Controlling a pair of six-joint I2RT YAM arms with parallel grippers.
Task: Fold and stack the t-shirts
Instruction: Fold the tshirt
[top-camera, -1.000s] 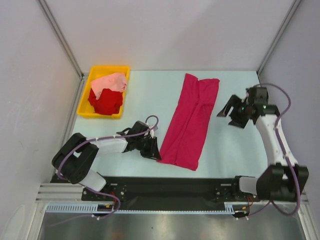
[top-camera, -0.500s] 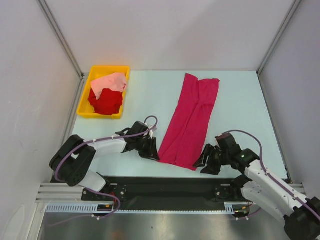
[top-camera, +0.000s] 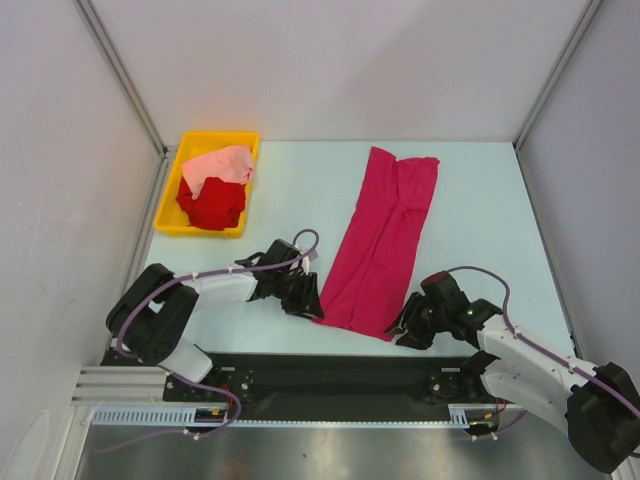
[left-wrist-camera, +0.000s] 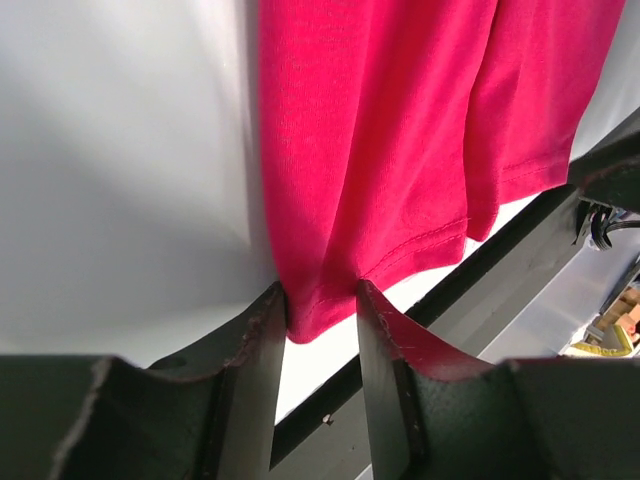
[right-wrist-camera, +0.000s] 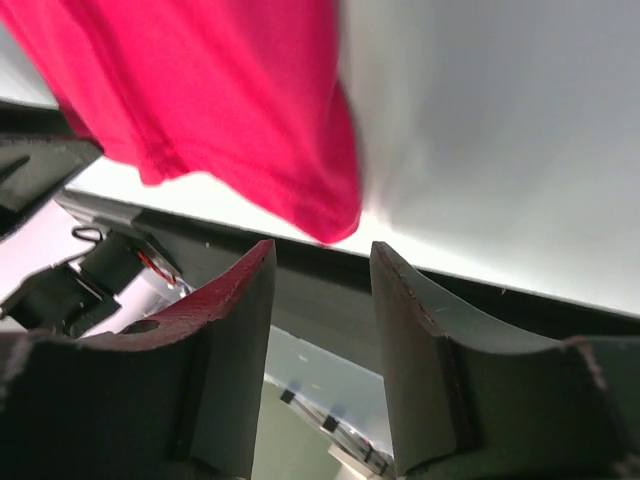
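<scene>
The magenta-crimson t-shirt (top-camera: 380, 240) lies on the table as a long folded strip, running from far right to near left. My left gripper (top-camera: 312, 300) is at its near left corner. In the left wrist view that gripper (left-wrist-camera: 320, 295) stands open, and the shirt's (left-wrist-camera: 400, 130) corner pokes between the fingertips with bare table showing behind it. My right gripper (top-camera: 405, 325) is at the near right corner, open. In its own view the gripper (right-wrist-camera: 322, 250) has the shirt's (right-wrist-camera: 200, 90) corner just ahead of the tips. The bright red t-shirt (top-camera: 212, 205) and the pale pink t-shirt (top-camera: 222, 165) lie crumpled in the bin.
A yellow plastic bin (top-camera: 170, 205) stands at the far left of the table. The black base rail (top-camera: 340, 375) runs along the near edge, close behind both grippers. Grey walls with metal posts close in the sides and back.
My right arm has swung from the far right side down to the shirt's near right corner, and its jaws have narrowed. The left gripper stayed at the near left corner and its jaws widened a little.
</scene>
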